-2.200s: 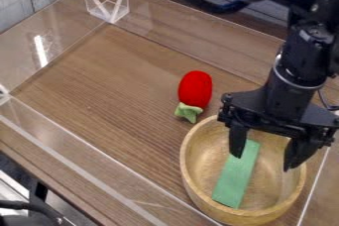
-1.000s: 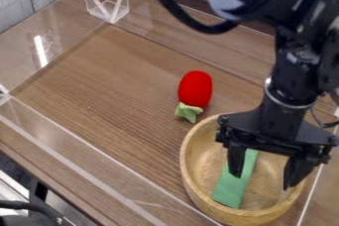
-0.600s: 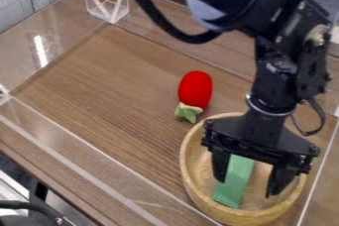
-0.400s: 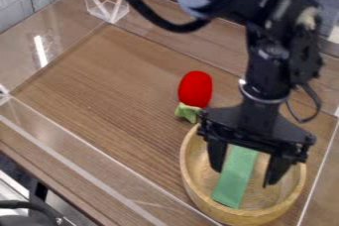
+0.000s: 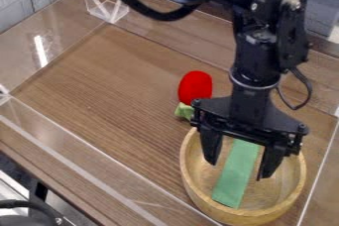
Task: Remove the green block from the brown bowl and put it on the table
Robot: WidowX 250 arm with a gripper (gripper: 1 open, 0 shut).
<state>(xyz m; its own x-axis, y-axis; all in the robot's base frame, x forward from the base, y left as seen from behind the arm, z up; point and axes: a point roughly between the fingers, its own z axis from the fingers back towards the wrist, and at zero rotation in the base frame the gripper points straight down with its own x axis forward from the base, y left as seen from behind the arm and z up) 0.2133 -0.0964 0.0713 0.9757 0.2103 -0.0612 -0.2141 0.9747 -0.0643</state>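
The green block (image 5: 235, 178) lies flat inside the brown bowl (image 5: 199, 188) at the lower right, running from the bowl's middle toward its near rim. My gripper (image 5: 245, 156) points straight down into the bowl, open wide, one finger on each side of the block's far end. Nothing is between the fingers but the block below them; whether the fingertips touch the bowl's floor I cannot tell. The brown wood-grain table (image 5: 106, 81) stretches to the left.
A red rounded object with a small green base (image 5: 193, 91) stands just beyond the bowl's far-left rim. Clear acrylic walls (image 5: 54, 131) border the table on the left and near sides. A small clear bracket (image 5: 106, 5) sits at the far wall.
The arm has shifted left over the bowl and rolled slightly, so the open fingers now straddle the green block. The block and bowl have stayed put.
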